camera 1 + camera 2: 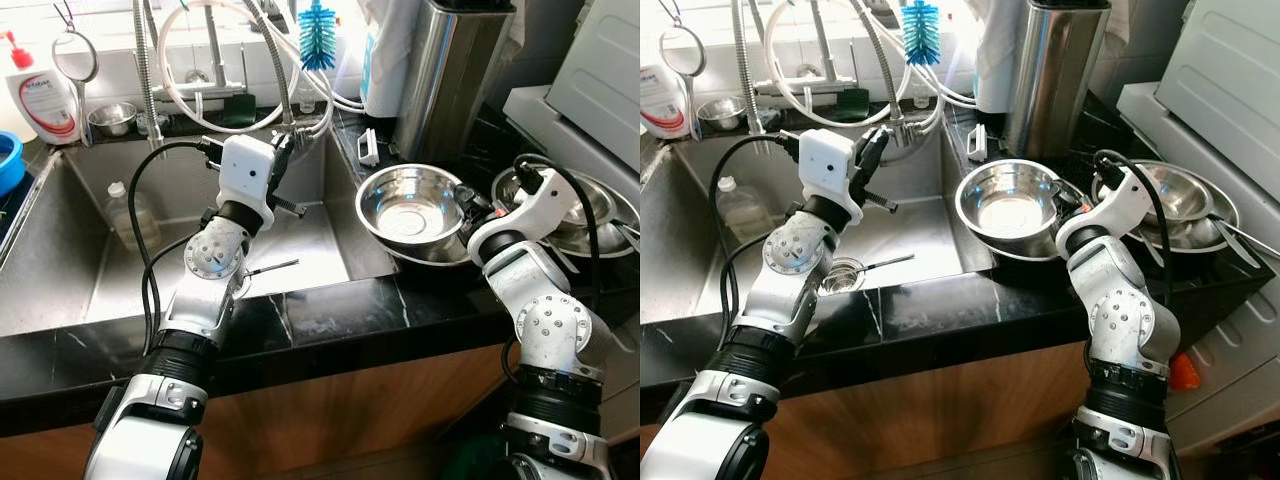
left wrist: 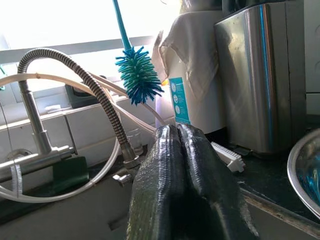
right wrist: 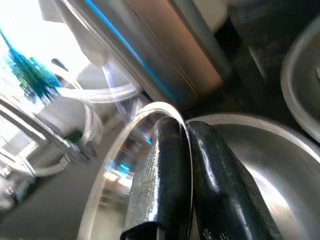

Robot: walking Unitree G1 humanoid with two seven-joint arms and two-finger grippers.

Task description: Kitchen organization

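Note:
A shiny steel bowl is held over another steel bowl on the black counter at the sink's right edge. My right gripper is at its right rim; in the right wrist view the fingers are shut on the bowl's rim, which runs between them. My left gripper hangs above the steel sink near the faucet hose. Its fingers are pressed together with nothing between them.
A plastic bottle and a thin utensil lie in the sink. More steel bowls are stacked at the right. A tall steel container, a blue bottle brush and a soap bottle stand behind.

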